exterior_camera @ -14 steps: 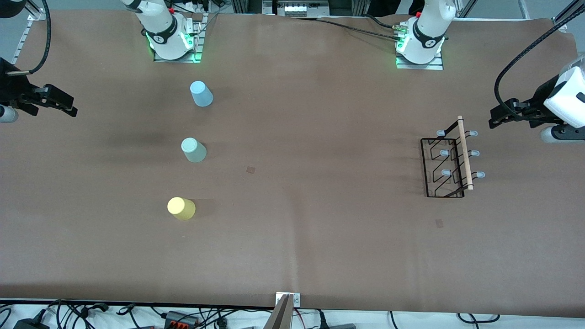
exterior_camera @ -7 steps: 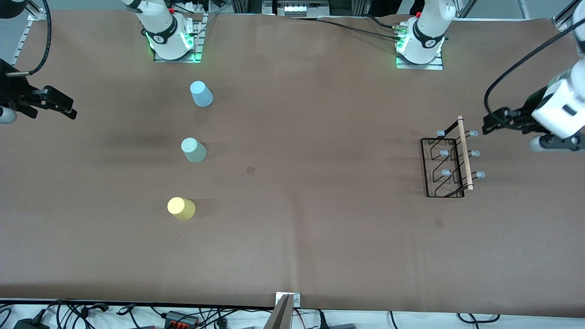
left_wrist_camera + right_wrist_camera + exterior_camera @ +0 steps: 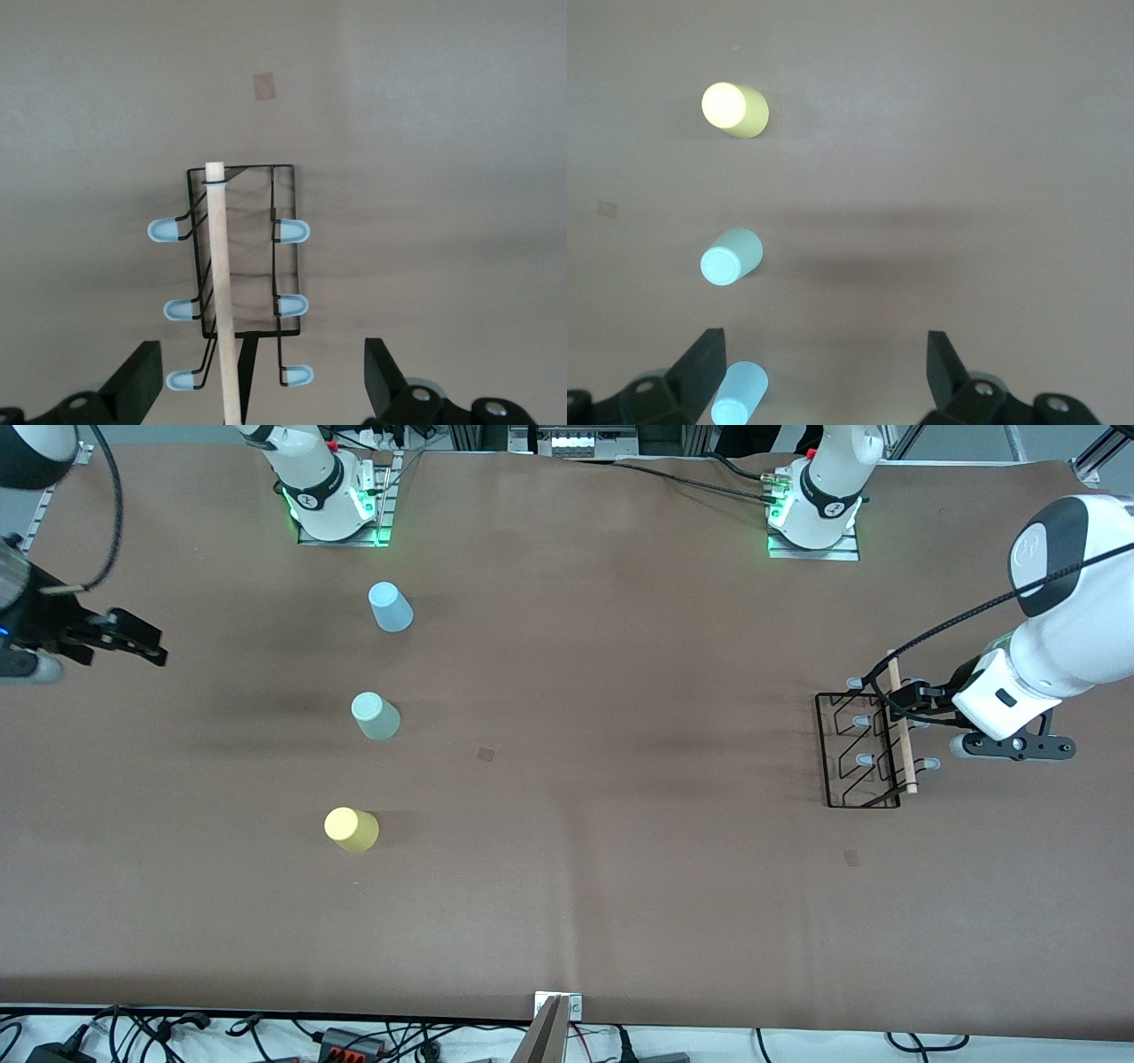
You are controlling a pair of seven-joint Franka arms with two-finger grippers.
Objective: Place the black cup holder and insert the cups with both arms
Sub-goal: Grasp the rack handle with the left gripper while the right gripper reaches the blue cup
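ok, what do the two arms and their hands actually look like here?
Both are white arms with rounded links. The left arm has a dark grey joint cap, and a black cable loops along it to the black left hand. The right hand is black too, also trailing a black cable. Green lights glow at both bases.

So on my end the rack [image 3: 864, 748] sits on the table [image 3: 620, 868] toward the left arm's end, standing upright on its base, handle [image 3: 902, 726] running along the top. My left gripper [image 3: 257, 372] is hanging right over that handle, fingers spread wide. Down at the right arm's end I've got three cups upside down, well apart in a row: one cup [image 3: 390, 607] farthest from the front camera, another [image 3: 376, 716] in the middle, the last [image 3: 352, 829] nearest. My right gripper [image 3: 824, 367] is up over the table edge at that end, clear of the cups, spread wide too.
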